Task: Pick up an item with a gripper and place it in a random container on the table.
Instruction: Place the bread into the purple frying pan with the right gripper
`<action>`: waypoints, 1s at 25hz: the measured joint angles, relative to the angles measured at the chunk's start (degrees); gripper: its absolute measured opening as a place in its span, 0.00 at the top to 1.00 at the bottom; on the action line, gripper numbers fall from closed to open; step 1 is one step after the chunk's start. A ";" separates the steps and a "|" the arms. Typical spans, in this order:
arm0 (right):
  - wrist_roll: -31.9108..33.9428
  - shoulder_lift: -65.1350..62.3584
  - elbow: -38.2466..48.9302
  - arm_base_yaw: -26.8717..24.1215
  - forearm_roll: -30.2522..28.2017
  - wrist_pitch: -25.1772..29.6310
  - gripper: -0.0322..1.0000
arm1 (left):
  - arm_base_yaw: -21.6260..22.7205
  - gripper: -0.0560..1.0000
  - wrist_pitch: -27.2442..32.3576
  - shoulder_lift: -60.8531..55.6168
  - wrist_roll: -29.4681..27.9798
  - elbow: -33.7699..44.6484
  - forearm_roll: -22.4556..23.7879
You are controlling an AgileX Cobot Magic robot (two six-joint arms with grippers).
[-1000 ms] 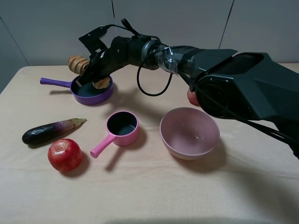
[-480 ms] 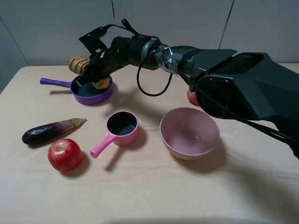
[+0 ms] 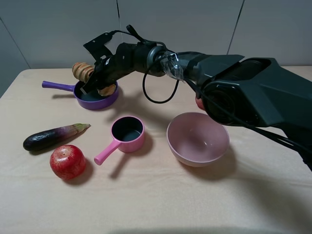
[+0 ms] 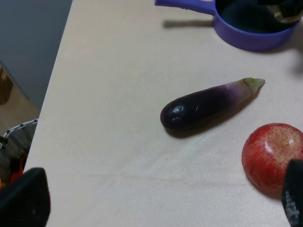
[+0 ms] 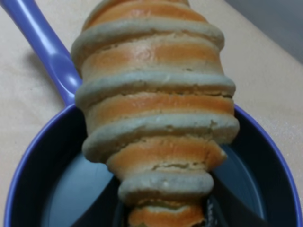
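Note:
My right gripper (image 3: 97, 81) is shut on the tan ridged bread roll (image 3: 82, 71) and holds it tilted over the purple frying pan (image 3: 95, 102) at the table's back left. In the right wrist view the roll (image 5: 156, 109) fills the frame above the pan's dark inside (image 5: 71, 189), and dark fingers show on both sides of its lower end. I cannot tell if the roll touches the pan. My left gripper (image 4: 156, 201) is open and empty over the cloth-covered table (image 4: 118, 71), with the pan (image 4: 255, 35) far ahead of it. The left arm is out of the exterior view.
A dark purple eggplant (image 3: 51, 136) and a red round fruit (image 3: 68, 162) lie at the front left. A pink saucepan (image 3: 127, 132) and a pink bowl (image 3: 197, 139) stand mid-table. Another red fruit (image 3: 200, 101) peeks out behind the right arm.
My right gripper has shifted slightly with the roll, and the roll's free end sits a little lower and further right over the pan. Nothing else moved.

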 joint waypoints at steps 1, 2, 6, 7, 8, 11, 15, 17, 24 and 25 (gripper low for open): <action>0.00 0.00 0.00 0.00 0.00 0.00 0.77 | 0.00 0.01 0.00 0.00 0.00 0.00 0.00; 0.00 0.00 0.00 0.00 0.00 0.00 0.77 | 0.00 0.01 0.00 0.00 0.00 0.00 0.00; -0.05 0.00 0.00 0.00 0.00 0.00 0.77 | 0.00 0.01 -0.05 0.00 0.00 0.00 0.00; -0.05 0.00 0.00 0.00 0.00 0.00 0.77 | 0.00 0.01 -0.05 0.00 0.00 0.00 0.00; -0.11 0.00 0.00 0.00 0.00 0.00 0.77 | 0.00 0.01 -0.05 0.00 0.00 0.00 0.00; -0.11 0.00 0.00 0.00 0.00 0.10 0.77 | 0.00 0.01 -0.05 0.00 0.00 0.00 0.00; -0.11 0.00 0.00 0.00 0.00 0.10 0.77 | 0.00 0.01 -0.05 0.00 0.00 0.00 0.00; -0.11 0.00 0.00 0.00 0.00 0.10 0.70 | 0.00 0.01 -0.05 0.00 0.00 0.00 0.00; -0.11 0.00 0.00 0.00 -0.69 -1.48 0.32 | 0.00 0.01 -0.05 0.00 0.00 0.00 0.00; -0.11 0.00 0.00 0.00 -0.73 -1.48 0.31 | 0.00 0.01 -0.05 0.00 0.00 0.00 0.00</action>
